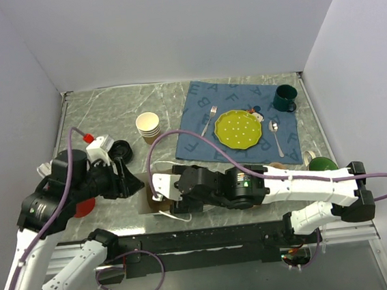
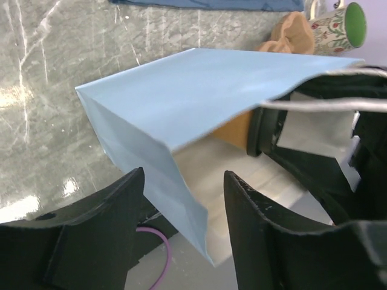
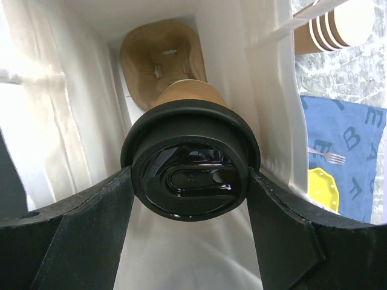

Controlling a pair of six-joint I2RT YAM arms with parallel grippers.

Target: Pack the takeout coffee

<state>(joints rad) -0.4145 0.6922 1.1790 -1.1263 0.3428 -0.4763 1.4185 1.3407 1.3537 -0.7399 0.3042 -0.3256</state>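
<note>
The takeout coffee (image 3: 188,99), a brown paper cup with a black lid (image 3: 190,175), is held tilted inside the pale paper bag (image 2: 199,96), its base toward a brown pulp cup carrier (image 3: 162,60) at the bag's far end. My right gripper (image 3: 189,179) reaches into the bag mouth, shut on the lid's rim from both sides. In the left wrist view the cup (image 2: 236,130) shows through the bag's opening. My left gripper (image 2: 184,193) is open and straddles the bag's near wall edge without pinching it. In the top view both grippers meet at the bag (image 1: 146,199).
A stack of cream paper cups (image 1: 148,127) stands behind the bag. The blue cloth (image 1: 198,117) carries a yellow plate (image 1: 238,128), a fork, a spoon and a dark green mug (image 1: 285,98). Black lids (image 1: 120,151) lie at the left. A floral mug (image 2: 338,24) sits on the right.
</note>
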